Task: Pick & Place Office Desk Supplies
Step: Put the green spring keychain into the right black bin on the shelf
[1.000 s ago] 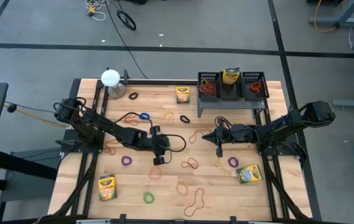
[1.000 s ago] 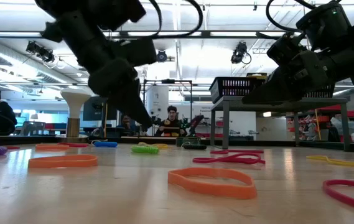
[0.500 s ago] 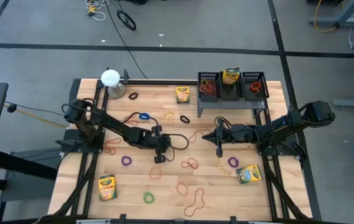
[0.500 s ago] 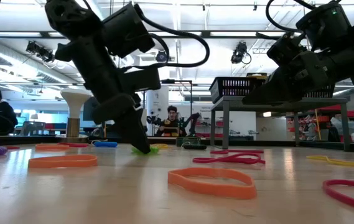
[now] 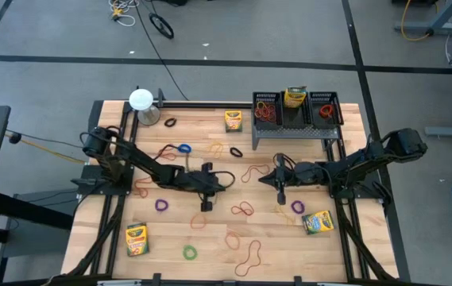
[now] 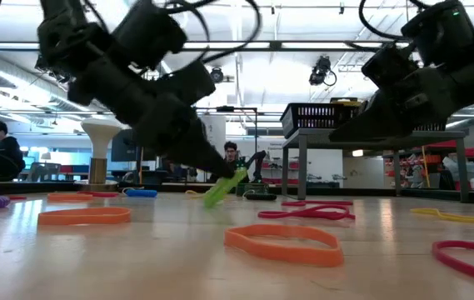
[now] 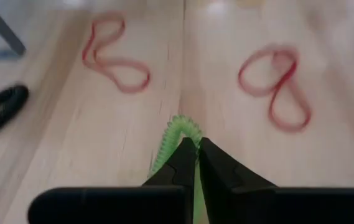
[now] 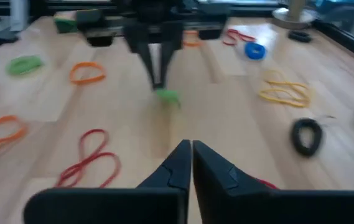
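We judge the job barely begun: the rack [image 5: 295,111] already holds some bands and a crayon box [image 5: 294,97], but most bands [image 5: 244,209] and three boxes [image 5: 136,238] lie scattered on the table [image 5: 329,246]. Our left gripper [image 7: 190,148] is clamped on a green band [image 7: 175,130], lifted just off mid-table — the right gripper [image 8: 185,149] hovers nearby, pinched together and empty. Between band and rack lie loose bands and the right arm [image 5: 353,165].
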Robot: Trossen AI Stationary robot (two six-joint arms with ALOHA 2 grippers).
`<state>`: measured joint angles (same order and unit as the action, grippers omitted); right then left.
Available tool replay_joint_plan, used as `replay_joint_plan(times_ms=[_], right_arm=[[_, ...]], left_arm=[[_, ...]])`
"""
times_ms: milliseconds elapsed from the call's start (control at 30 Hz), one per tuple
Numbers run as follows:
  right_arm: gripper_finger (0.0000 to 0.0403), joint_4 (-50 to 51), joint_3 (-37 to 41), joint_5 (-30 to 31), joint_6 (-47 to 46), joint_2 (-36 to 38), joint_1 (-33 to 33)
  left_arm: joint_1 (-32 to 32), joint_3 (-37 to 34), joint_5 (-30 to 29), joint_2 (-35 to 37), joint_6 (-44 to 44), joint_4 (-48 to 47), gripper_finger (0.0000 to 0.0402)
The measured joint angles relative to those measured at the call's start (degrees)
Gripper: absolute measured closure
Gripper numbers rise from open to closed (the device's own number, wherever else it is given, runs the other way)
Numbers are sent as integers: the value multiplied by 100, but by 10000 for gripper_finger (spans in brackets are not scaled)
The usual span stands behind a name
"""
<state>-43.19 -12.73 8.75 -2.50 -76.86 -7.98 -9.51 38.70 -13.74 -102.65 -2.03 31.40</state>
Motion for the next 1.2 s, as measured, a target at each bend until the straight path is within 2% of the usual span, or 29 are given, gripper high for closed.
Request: replay_joint_plan(times_ms=[100,200,467,700,867,1000,1100,1200], right_arm=[[355,-37,-60,-4,123,-119,-236],[323,-52,-256,-14,277,-317,-440],[237,-90,-1099,-19,1001,-1217,-695],[196,-253,-1821,328,1795,-2074,-580],[195,-295,-2168,455,2262,-2381,-368],[208,-282,-2337,-24,2336,-2491,-197],[235,-233,-2380,-201,2290,-2518,-140],[282,-181,-2393,-190,2292,-2520,-140]], left_arm=[[34,-369,50,0,-80,1175,389],[18,-566,46,0,-21,1880,389],[16,-601,311,0,252,2312,389],[12,-599,639,2,292,2383,389],[10,-599,682,2,274,2371,389],[12,-599,678,2,272,2369,389],[12,-599,680,2,271,2369,389],[12,-599,659,2,263,2367,389]])
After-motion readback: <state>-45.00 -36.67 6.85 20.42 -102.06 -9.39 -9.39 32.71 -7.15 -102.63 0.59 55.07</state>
